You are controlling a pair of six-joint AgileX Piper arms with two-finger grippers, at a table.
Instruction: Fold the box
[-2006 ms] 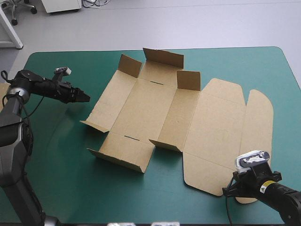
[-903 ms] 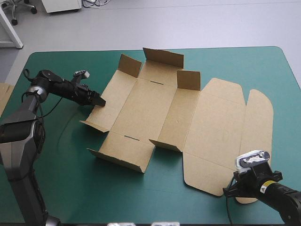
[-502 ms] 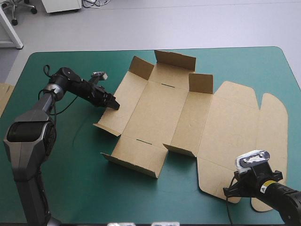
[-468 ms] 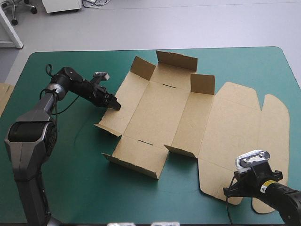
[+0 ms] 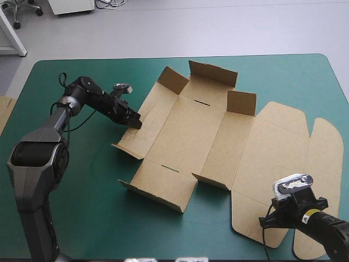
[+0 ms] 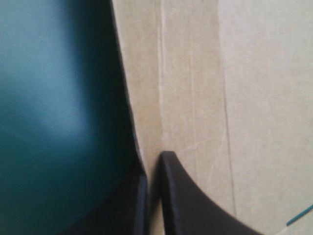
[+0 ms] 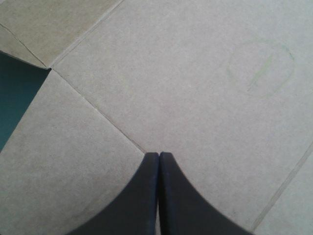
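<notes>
Early step. My left claw pinches the box at its left edge. My right claw, closed and empty, sits over the lid. Next, I judge: raise that wall.

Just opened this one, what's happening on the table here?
Two robot arms are at a brown box, a cut sheet lying mostly flat on the teal-green table, only its short flaps raised. The left gripper is shut on the sheet's left edge. The right gripper is shut too, poised over the flat lid panel at the near right. No walls are tucked yet.
</notes>
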